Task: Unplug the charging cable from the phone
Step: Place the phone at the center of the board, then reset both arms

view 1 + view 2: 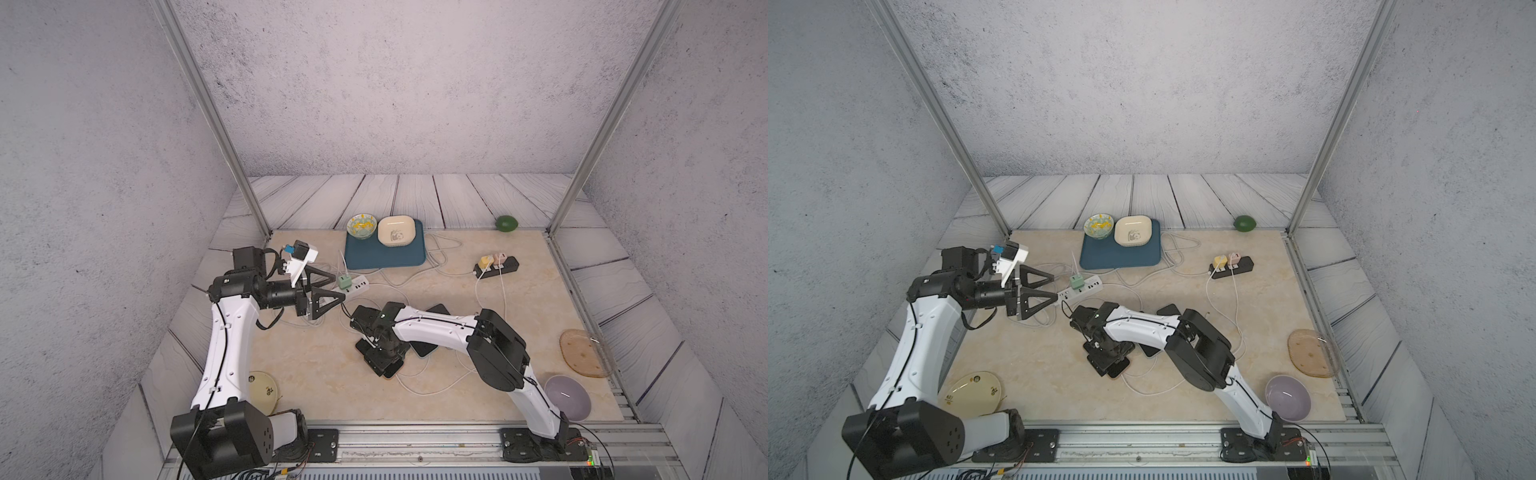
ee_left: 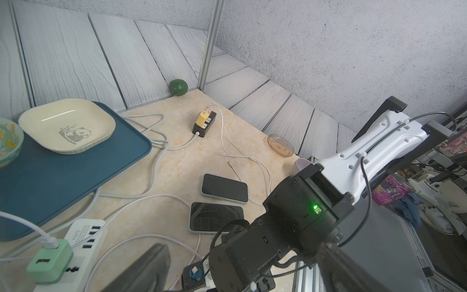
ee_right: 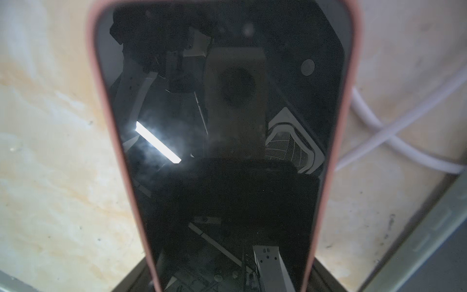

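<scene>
Pink-cased phone [image 3: 227,151] lies screen-up on the beige tabletop [image 1: 316,374], nearer the robot than the white power strip [image 1: 358,289], with a white charging cable [image 1: 422,392] looping away from its near end. Right gripper [image 1: 382,360] points straight down over it, jaws wide astride its long sides, though whether they pinch it cannot be told. Left gripper [image 1: 338,286] hovers by that strip's left end, spread fully and empty.

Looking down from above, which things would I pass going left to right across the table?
Yellow plate → patterned bowl → cream panda dish → green fruit → amber glass plate.
</scene>
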Robot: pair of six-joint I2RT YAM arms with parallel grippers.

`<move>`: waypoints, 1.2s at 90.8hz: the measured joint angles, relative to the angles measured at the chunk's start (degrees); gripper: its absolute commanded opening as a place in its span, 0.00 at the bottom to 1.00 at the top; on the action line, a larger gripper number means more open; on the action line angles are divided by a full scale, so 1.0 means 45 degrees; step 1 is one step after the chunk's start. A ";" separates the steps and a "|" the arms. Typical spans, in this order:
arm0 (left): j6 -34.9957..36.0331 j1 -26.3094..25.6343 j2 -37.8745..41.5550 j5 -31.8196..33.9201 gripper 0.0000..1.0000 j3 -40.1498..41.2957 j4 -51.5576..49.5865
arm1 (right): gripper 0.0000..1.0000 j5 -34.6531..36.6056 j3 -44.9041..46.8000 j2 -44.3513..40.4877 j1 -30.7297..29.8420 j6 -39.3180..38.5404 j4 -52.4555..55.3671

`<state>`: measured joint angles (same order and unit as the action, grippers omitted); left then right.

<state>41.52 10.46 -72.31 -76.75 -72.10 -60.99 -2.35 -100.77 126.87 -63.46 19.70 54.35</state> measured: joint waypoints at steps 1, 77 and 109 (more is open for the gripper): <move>0.0000 0.0005 0.0000 0.0000 0.98 0.0000 0.0000 | 0.82 0.0005 0.0000 0.0000 0.0000 -0.0005 0.0000; -0.3075 0.0306 0.0423 0.2336 0.98 0.3269 0.5411 | 0.99 0.1321 0.5056 -0.6912 0.4381 -0.0879 -0.3313; -0.6475 0.0316 0.0121 0.6271 0.98 0.6883 1.2643 | 0.99 0.1744 0.9005 -0.9510 0.9505 -0.1972 -0.6096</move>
<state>12.38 11.88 -71.77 -48.53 -41.12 -4.10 5.50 -60.25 84.07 -20.69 10.83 26.92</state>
